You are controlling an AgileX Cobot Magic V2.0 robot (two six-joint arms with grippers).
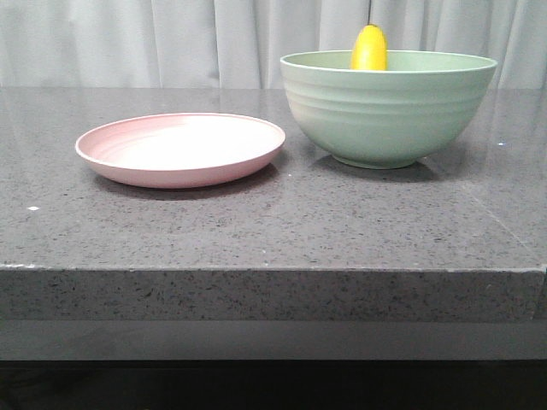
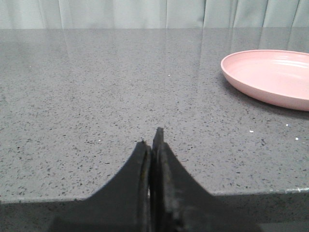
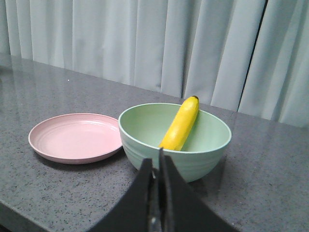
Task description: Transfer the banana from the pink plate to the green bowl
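Observation:
The banana point(image 1: 369, 49) leans inside the green bowl point(image 1: 386, 115) at the right of the table, its tip above the rim. In the right wrist view the banana point(image 3: 181, 125) rests against the far inner wall of the green bowl point(image 3: 207, 150). The pink plate point(image 1: 181, 148) sits empty to the bowl's left; it also shows in the left wrist view point(image 2: 270, 77) and the right wrist view point(image 3: 75, 137). My left gripper point(image 2: 150, 137) is shut and empty, low over the table, apart from the plate. My right gripper point(image 3: 155, 159) is shut and empty, in front of the bowl. Neither gripper shows in the front view.
The grey speckled stone table point(image 1: 273, 222) has its front edge near the camera. A pale curtain point(image 1: 171, 38) hangs behind the table.

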